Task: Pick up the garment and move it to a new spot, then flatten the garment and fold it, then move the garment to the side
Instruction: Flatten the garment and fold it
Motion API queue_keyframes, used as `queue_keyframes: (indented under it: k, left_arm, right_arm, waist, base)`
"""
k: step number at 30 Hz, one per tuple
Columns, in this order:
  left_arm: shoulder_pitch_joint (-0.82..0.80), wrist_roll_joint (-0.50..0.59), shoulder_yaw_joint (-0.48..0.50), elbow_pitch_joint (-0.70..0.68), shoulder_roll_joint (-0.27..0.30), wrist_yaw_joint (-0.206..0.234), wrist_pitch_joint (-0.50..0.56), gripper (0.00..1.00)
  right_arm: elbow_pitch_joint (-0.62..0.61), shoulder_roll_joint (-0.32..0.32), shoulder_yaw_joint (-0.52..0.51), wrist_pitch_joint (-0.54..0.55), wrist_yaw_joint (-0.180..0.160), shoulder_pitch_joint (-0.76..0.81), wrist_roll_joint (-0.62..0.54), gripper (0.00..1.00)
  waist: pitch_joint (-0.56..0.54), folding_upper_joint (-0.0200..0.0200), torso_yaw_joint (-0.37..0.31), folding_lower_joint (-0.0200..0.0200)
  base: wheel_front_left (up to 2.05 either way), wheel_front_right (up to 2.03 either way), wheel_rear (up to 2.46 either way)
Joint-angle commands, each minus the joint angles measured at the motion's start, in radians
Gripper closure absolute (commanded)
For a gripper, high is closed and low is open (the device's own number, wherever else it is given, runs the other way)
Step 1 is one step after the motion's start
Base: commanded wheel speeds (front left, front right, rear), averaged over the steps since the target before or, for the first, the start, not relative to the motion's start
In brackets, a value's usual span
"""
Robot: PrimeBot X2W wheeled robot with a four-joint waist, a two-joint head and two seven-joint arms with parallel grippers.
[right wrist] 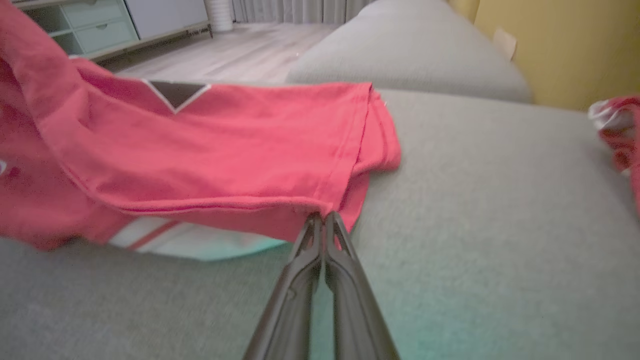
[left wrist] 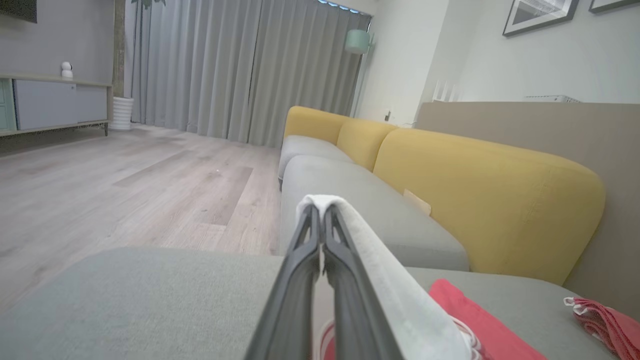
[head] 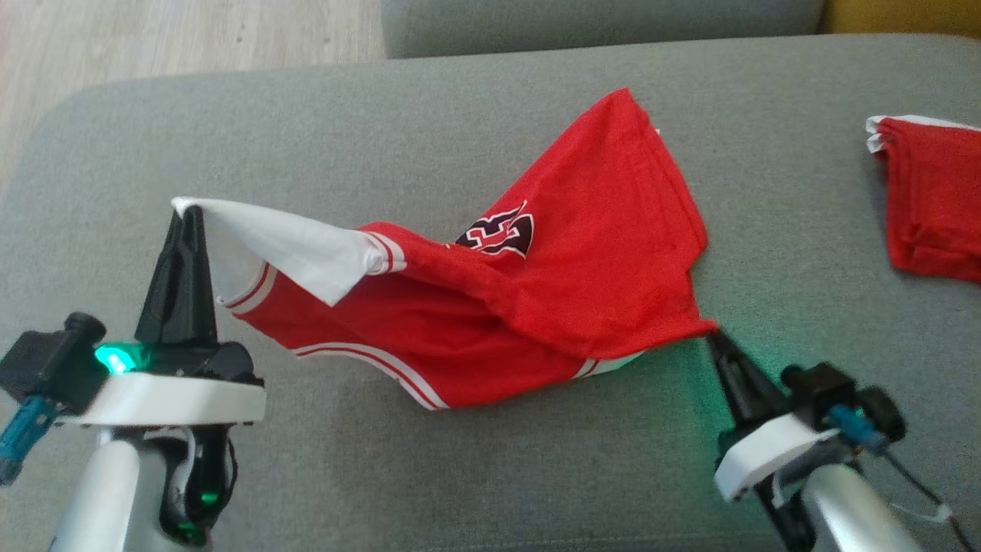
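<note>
Left gripper (head: 189, 213) is pinching a white corner of the garment (head: 552, 284), holding it raised at nine o'clock in the head view, while the right gripper (head: 713, 335) is clamping the red hem at four o'clock. Between the two grips the garment is sagging onto the middle of the grey seat (head: 398, 138), its black emblem facing up. A second red cloth (head: 935, 207) is lying at three o'clock, well apart. In the left wrist view a yellow backrest (left wrist: 490, 200) is running along the sofa at three o'clock, a pale wood floor (left wrist: 125, 185) is spreading at nine o'clock, grey curtains (left wrist: 225, 65) are hanging at twelve o'clock, and a low cabinet (left wrist: 50, 105) is standing at ten o'clock.
</note>
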Motion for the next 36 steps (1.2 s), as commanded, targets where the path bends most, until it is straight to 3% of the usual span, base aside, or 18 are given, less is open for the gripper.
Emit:
queue_keyframes:
  k: [1, 11, 19, 24, 30, 36]
  left_arm:
    - [-0.047, 0.006, 0.049, -0.043, 0.026, -0.006, -0.009, 1.0]
    - [-0.122, 0.006, 0.059, -0.166, 0.103, -0.06, 0.037, 1.0]
    - [-0.414, -0.016, 0.048, -0.243, 0.215, -0.117, 0.133, 1.0]
    - [-0.669, -0.056, 0.01, -0.158, 0.268, -0.137, 0.176, 1.0]
    - [-0.955, -0.048, -0.082, 0.089, 0.319, -0.144, 0.173, 1.0]
    - [-1.196, -0.036, -0.145, 0.338, 0.303, -0.145, 0.094, 1.0]
  right_arm:
    - [-0.047, -0.005, 0.002, -0.014, -0.001, -0.002, -0.01, 1.0]
    - [-0.414, -0.019, -0.157, -0.014, -0.001, -0.021, -0.018, 1.0]
    - [-0.54, -0.117, -0.165, 0.083, -0.001, -0.319, 0.041, 1.0]
    - [-0.479, -0.182, -0.124, 0.167, -0.001, -0.556, 0.098, 1.0]
    - [-0.278, -0.2, -0.021, 0.217, -0.001, -0.844, 0.174, 1.0]
    - [-0.079, -0.199, 0.041, 0.189, -0.001, -1.068, 0.168, 1.0]
  waist:
    - [-0.014, 0.0, -0.008, 0.0]
    - [-0.085, 0.0, -0.054, 0.0]
    - [-0.037, 0.0, -0.067, 0.0]
    - [0.048, 0.0, -0.064, 0.0]
    - [0.179, 0.0, -0.058, 0.0]
    - [0.282, 0.0, -0.053, 0.0]
  base:
    - [0.0, 0.0, 0.0]
    - [0.0, 0.0, 0.0]
    - [0.0, 0.0, 0.0]
    - [0.0, 0.0, 0.0]
    - [0.0, 0.0, 0.0]
    - [0.0, 0.0, 0.0]
